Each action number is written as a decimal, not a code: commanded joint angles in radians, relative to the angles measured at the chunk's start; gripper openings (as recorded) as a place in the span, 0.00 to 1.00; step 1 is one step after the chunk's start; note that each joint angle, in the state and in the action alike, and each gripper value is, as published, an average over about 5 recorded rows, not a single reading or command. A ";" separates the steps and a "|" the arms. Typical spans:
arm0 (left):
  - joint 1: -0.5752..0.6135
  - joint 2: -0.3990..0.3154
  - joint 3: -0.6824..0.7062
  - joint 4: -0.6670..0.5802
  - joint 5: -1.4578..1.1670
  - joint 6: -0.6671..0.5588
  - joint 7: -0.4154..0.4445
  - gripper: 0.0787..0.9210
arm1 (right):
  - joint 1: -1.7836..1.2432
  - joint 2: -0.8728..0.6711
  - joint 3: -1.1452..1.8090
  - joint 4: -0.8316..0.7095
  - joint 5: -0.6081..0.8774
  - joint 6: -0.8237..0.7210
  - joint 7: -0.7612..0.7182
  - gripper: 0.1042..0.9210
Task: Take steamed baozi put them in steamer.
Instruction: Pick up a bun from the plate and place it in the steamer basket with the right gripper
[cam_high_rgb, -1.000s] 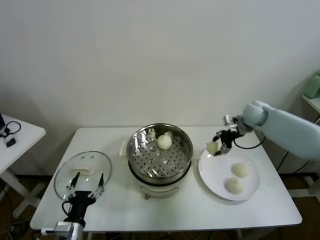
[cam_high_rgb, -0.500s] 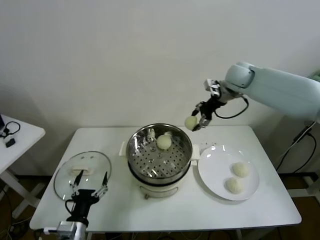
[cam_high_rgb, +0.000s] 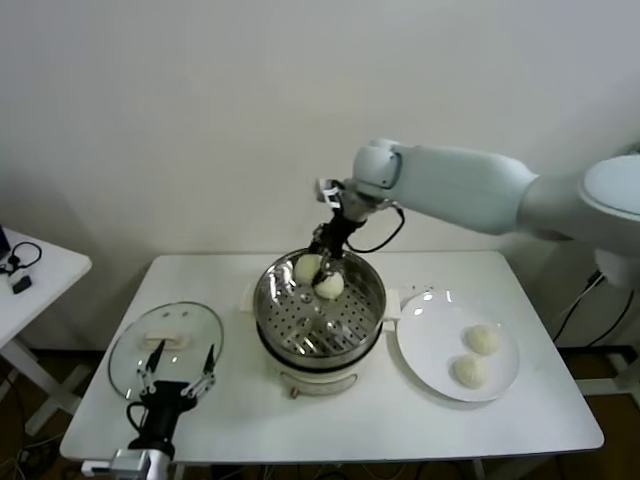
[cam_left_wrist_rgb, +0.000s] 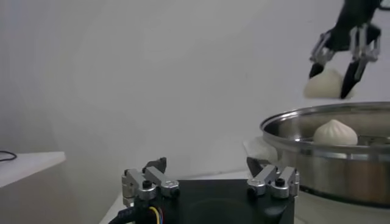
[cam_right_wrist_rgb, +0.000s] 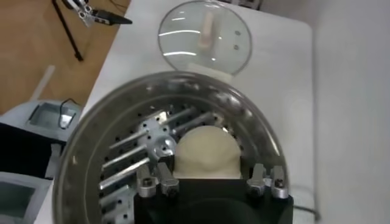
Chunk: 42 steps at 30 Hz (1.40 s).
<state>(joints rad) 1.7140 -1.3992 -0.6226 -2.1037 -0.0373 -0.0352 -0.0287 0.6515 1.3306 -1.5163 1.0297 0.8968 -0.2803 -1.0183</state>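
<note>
The white table (cam_high_rgb: 520, 420) carries everything: the steamer (cam_high_rgb: 320, 312) stands at its middle, the glass lid (cam_high_rgb: 166, 345) lies toward its left edge, and the white plate (cam_high_rgb: 425, 345) lies toward its right edge with two baozi (cam_high_rgb: 482, 339) still on it, one nearer the front edge. The right arm reaches from the right over the steamer's back rim, and the right gripper (cam_high_rgb: 318, 262) has its fingers closed on a carried baozi (cam_high_rgb: 306, 268), held in the air above the basket. A placed baozi (cam_high_rgb: 330, 285) already sits on the perforated floor at the back, just beside and below the carried one. The release probably turns on this: open floor lies straight down and toward the steamer's front and left. The left gripper (cam_high_rgb: 178, 384) hovers at the table's front-left corner near the lid, fingers spread and empty.
</note>
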 joint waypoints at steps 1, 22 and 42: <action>0.011 0.016 0.001 -0.011 0.004 -0.004 -0.002 0.88 | -0.087 0.095 -0.010 -0.041 -0.019 -0.006 0.016 0.71; 0.003 0.016 -0.002 0.001 0.001 0.000 0.001 0.88 | -0.143 0.109 0.009 -0.096 -0.077 0.013 0.016 0.71; 0.009 0.012 -0.001 -0.002 0.000 -0.002 -0.001 0.88 | -0.064 0.031 0.025 -0.014 -0.128 0.061 -0.034 0.88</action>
<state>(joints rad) 1.7224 -1.3867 -0.6237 -2.1041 -0.0370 -0.0366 -0.0300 0.5336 1.4049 -1.4940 0.9656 0.7796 -0.2348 -1.0149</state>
